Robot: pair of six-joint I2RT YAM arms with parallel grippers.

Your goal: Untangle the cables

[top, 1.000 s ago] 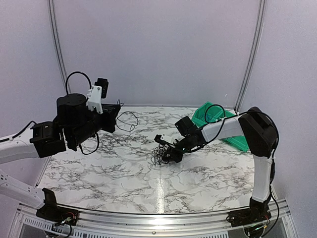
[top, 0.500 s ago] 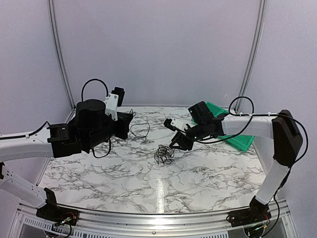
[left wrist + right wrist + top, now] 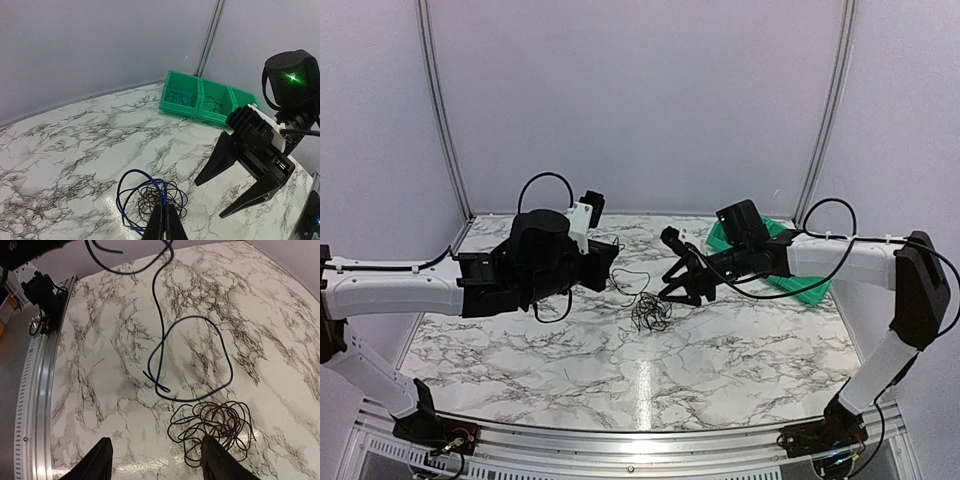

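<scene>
While the left gripper (image 3: 163,216), clamped shut, holds the blue cable (image 3: 162,325) raised, seemingly to draw it off the black cables (image 3: 212,427) lying on the table (image 3: 520,340), the right gripper (image 3: 210,199) hovers beside them, jaws wide and empty; a green bin (image 3: 200,100) sits beyond.

A white marble-patterned table (image 3: 740,350) with dark veins is shown. A small wad of thin cables (image 3: 650,312) – dark coils – is laid just beyond centre, toward 12 o'clock. A green bin (image 3: 186,111) is set at 2 o'clock – thin wires are seen in its compartments.
</scene>
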